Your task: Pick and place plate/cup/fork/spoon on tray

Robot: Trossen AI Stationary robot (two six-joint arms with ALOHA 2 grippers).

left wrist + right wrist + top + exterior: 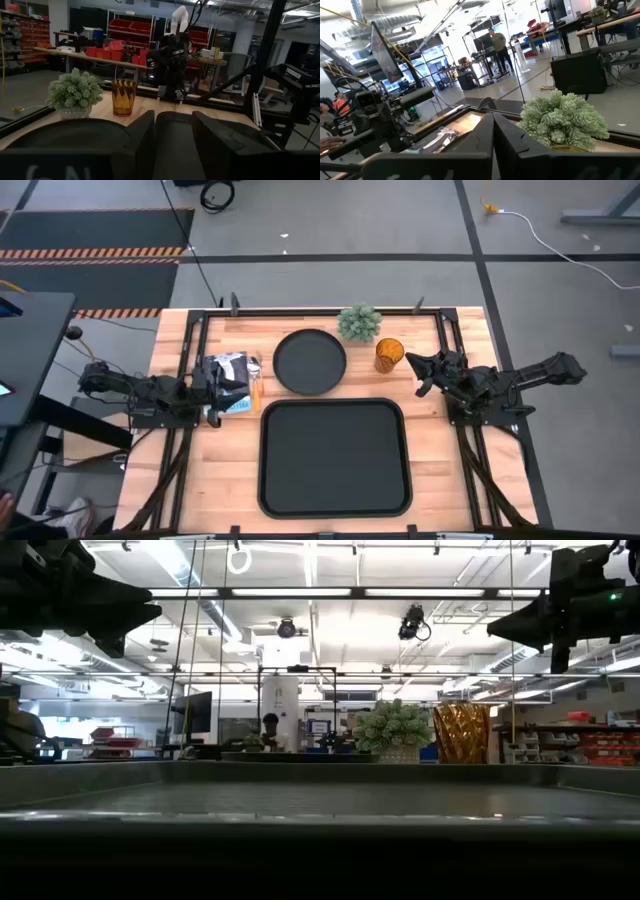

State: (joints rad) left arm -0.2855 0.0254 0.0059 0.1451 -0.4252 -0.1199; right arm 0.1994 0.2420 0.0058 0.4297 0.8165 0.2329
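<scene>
The black tray (335, 458) lies at the table's near middle. The round black plate (310, 362) rests flat on the table behind it. The amber cup (388, 355) stands upright right of the plate and also shows in the low view (461, 733). My left gripper (228, 385) is open, raised over a crumpled grey and white packet (240, 372) with blue at its edge, left of the plate. The orange-handled spoon lies just right of the packet; I cannot make out the fork. My right gripper (420, 372) is shut and empty, raised just right of the cup.
A small green plant (359, 322) stands behind the cup, by the plate's far right. Dark frame rails run along the table's left and right sides (190, 360). Bare wood lies on both sides of the tray.
</scene>
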